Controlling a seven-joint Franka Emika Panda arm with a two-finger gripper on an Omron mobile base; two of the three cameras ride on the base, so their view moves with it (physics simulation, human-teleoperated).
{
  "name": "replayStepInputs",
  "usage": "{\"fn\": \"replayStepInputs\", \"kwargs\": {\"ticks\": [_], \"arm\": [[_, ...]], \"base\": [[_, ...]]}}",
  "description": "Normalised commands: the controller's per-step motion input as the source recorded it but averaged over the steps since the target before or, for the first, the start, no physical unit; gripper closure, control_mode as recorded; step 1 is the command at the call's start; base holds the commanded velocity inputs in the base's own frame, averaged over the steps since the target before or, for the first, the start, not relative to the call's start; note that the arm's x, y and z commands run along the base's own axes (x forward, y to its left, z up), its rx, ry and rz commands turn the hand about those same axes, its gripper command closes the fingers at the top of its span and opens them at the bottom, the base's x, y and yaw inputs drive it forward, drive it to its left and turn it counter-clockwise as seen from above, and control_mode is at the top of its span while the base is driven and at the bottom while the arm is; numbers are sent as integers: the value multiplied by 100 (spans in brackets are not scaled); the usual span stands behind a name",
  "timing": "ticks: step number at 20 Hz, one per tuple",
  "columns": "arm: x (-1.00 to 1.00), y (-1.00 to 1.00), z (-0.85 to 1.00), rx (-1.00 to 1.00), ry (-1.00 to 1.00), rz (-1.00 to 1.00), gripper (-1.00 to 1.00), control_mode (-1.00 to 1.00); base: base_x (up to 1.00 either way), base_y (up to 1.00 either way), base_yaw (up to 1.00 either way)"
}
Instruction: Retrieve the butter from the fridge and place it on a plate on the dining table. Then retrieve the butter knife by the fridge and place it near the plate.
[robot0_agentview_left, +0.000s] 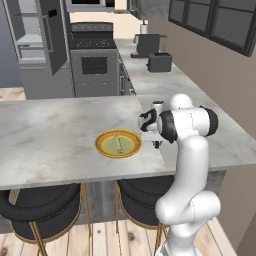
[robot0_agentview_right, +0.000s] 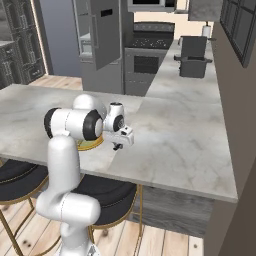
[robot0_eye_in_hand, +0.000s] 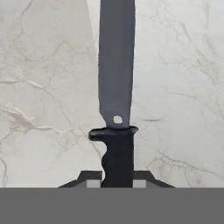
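Butter knife: slim utensil with black moulded handle and grey flat blade (robot0_eye_in_hand: 116, 78), clamped by the handle between the two dark finger tips, blade pointing away from the hand over bare marble; small round hole in the blade just above the guard.
Gripper: two-finger gripper (robot0_agentview_left: 157, 144) clenched on the knife handle, pointing down just above the grey-white marble top of the long island counter (robot0_agentview_left: 45, 135), close to its front edge and near the seam where it meets the wall-side counter; seen from the other side (robot0_agentview_right: 118, 146) at the same spot.
Plate: round flat plate with orange-yellow rim and pale green centre (robot0_agentview_left: 107, 148), lying flat near the front edge of the island top, just to the left of the gripper; from the right base camera only a sliver of rim (robot0_agentview_right: 93, 144) beside the arm's elbow.
Butter: small pale-yellow rectangular stick (robot0_agentview_left: 119, 143), lying on the plate's green centre, angled.
Gap: gripper beside the plate's right rim, apart from it.
Fridge: tall grey brushed-metal unit (robot0_agentview_left: 37, 45) beyond the far edge of the island, door standing open with shelves visible; also left of centre in the other base picture (robot0_agentview_right: 100, 35).
Stools: black round seats on gold legs (robot0_agentview_left: 42, 210), tucked under the island's front edge.
Back counter: dark boxy appliance (robot0_agentview_left: 160, 62) on the marble run along the wall.
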Motion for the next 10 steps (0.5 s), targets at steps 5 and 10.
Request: {"fn": "replayStepInputs", "kwargs": {"ticks": [5, 10], "arm": [[17, 2, -23, 1, 0, 5, 100, -100], [4, 0, -27, 8, -3, 2, -100, -100]], "base": [[0, 0, 0], [0, 0, 0]]}}
